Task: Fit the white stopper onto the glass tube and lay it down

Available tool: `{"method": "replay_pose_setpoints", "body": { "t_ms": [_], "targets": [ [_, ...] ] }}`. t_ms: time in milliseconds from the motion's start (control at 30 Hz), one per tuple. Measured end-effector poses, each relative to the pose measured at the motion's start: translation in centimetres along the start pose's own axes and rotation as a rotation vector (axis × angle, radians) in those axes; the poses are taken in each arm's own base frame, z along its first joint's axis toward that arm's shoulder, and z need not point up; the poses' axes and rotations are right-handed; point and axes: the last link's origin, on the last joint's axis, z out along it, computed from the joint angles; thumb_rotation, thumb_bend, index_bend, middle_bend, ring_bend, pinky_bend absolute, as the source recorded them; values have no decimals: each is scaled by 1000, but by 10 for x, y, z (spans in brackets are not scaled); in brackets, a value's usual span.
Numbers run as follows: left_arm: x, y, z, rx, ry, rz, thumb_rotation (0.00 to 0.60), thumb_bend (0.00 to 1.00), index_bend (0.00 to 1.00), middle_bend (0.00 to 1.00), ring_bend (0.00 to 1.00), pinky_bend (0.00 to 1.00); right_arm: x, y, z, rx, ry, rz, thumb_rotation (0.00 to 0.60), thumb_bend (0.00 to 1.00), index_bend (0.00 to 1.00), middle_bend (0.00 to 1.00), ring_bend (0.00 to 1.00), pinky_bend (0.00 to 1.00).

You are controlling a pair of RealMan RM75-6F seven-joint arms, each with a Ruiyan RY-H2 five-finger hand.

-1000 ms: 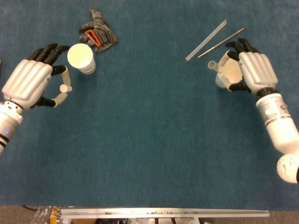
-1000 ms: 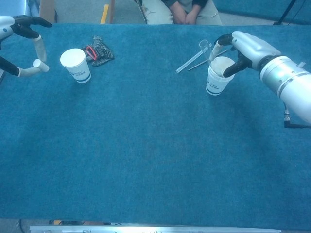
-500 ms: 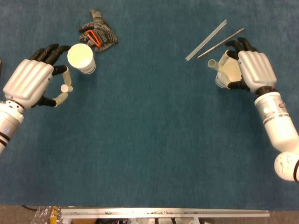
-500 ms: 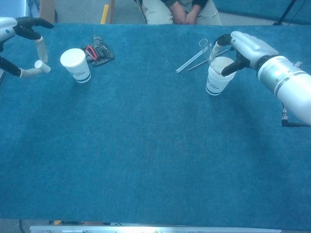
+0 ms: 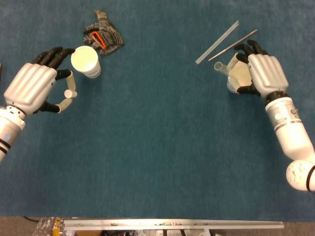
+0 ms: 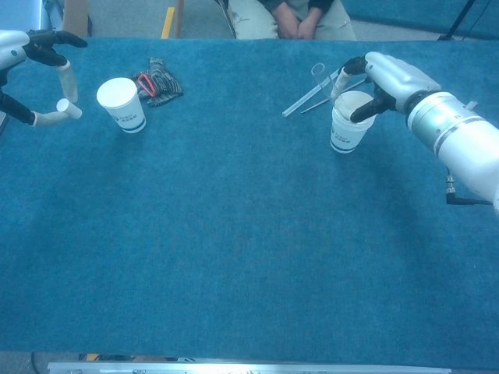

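Left hand [image 5: 30, 87] pinches the light stopper [image 5: 67, 93]; right hand [image 5: 259, 73] grasps the glass tube [image 6: 321, 79] over the cup [image 6: 346, 128] — brittle, slick, hold mid-length

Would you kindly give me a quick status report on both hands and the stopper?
Left hand pinches white stopper beside a paper cup. Right hand grips glass tube at second cup. Stopper not yet fitted. Left paper cup between them.

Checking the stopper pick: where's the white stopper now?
Far left in both views: the left hand pinches the white stopper just below-left of the left paper cup.
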Motion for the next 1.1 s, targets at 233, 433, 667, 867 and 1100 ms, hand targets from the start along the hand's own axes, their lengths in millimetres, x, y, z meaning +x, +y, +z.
{"method": "replay_pose_setpoints", "body": {
  "t_ms": [233,433,667,867,1100],
  "targets": [
    [1,1,-1,-6,3,4,600,319,530,58,0,0,5,-2,-3,13,15,12,600,399,578,213,55,181],
    [2,3,-2,-12,7,8,600,320,529,57,0,0,9,-3,-6,24,27,29,600,399,586,214,57,181],
    [7,7,-1,-20,18,15,600,319,529,58,0,0,20,-6,-11,45,55,57,600,398,591,218,59,181],
    [17,13,1,-31,38,15,600,320,529,60,0,0,32,-12,-13,69,76,100,600,399,591,219,60,181],
    [32,22,4,-42,52,14,600,320,529,60,0,0,47,-31,-14,118,88,162,600,397,591,219,60,181]
  ]
}}
